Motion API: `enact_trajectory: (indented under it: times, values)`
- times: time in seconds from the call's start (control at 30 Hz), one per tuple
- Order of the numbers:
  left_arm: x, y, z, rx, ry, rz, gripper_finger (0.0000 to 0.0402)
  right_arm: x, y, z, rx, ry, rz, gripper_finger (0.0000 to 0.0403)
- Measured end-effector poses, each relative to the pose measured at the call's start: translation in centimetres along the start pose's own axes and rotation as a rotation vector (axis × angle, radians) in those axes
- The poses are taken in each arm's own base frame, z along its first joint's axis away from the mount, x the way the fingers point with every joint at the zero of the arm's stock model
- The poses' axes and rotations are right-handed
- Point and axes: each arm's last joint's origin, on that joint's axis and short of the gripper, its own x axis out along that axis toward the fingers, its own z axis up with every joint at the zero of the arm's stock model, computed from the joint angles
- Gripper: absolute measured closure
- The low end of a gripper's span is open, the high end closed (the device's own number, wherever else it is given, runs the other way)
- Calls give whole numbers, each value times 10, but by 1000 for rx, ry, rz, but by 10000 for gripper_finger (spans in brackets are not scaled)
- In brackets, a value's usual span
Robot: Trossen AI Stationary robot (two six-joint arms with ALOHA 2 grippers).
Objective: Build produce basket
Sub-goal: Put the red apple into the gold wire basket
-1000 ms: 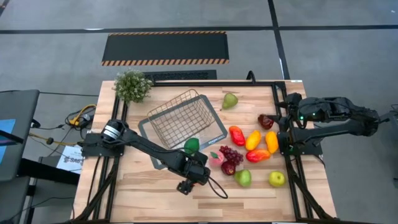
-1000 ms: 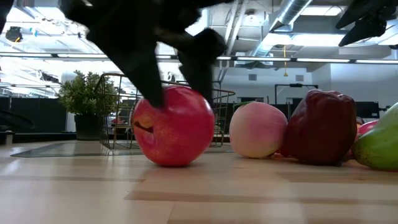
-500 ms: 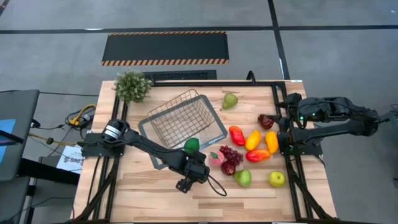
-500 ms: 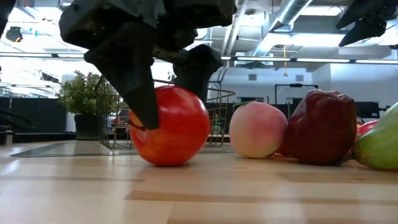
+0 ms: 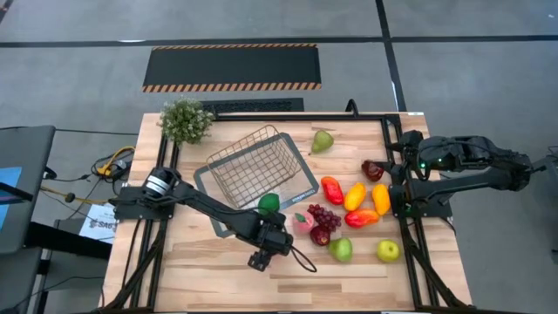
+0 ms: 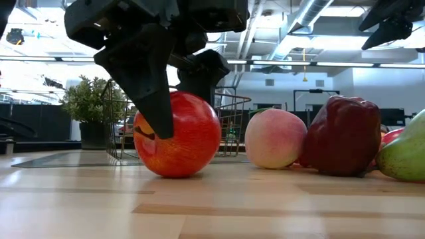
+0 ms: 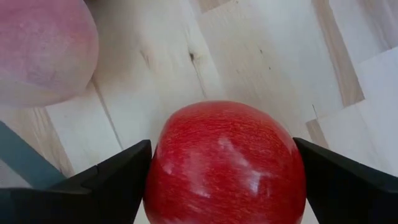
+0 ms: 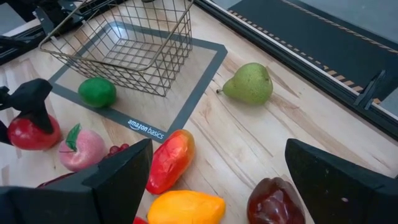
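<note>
A red apple [image 7: 227,162] sits on the wood table near its front edge, left of a pink peach [image 6: 275,138]. My left gripper [image 6: 174,109] comes down over the apple [image 6: 178,136] with one finger on each side and is shut on it. In the high view the gripper [image 5: 275,241] hides the apple. The wire basket [image 5: 257,166] stands on a grey tray [image 5: 307,185] at mid-table, with a green fruit [image 5: 268,203] on the tray outside the basket. My right gripper [image 8: 217,180] waits open, raised at the table's right. My left gripper pinches the red apple by two opposite sides [image 7: 160,155] between its two fingers [image 7: 118,174]. The fingers come from above, slanting steeply down. The apple rests on the table by its underside [image 6: 176,174].
Right of the apple lie a dark red apple [image 6: 343,136], purple grapes [image 5: 323,214], red, orange and yellow peppers [image 5: 355,196], a green pear [image 5: 340,249] and a green apple [image 5: 388,251]. Another pear [image 5: 323,140] lies at the far side. A potted plant [image 5: 186,119] stands at the far left corner.
My left gripper has sunk a little over the apple, rolled its wrist slightly and drawn its fingers in against the apple's sides. The apple has shifted a little toward the table's left and stays on the table.
</note>
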Motion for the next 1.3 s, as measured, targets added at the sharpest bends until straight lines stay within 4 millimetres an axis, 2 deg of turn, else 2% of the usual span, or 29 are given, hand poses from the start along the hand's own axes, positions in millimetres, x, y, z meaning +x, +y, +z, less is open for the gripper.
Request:
enact_trajectory:
  times: [0.13, 0.37, 0.6, 0.8, 1.07, 1.2, 1.3]
  values:
    - [-6, 1, 6, -85, -9, 3, 55, 0, 0, 0, 0, 0, 0, 17]
    - [-35, 4, 26, -278, -63, 1, 56, 0, 0, 0, -2, 4, -2, 17]
    - [-70, 23, 38, -456, -88, 121, 56, 0, 0, 0, -2, 4, -2, 17]
    - [-102, 53, 41, -579, -90, 203, 56, 0, 0, 0, -2, 4, -2, 17]
    - [-159, 108, 38, -778, -178, 330, 56, 0, 0, 0, -2, 4, -2, 17]
    - [-177, 142, 26, -910, -191, 422, 56, 0, 0, 0, -2, 4, -2, 17]
    - [-182, 168, 12, -1020, -177, 482, 56, 0, 0, 0, -2, 4, -2, 17]
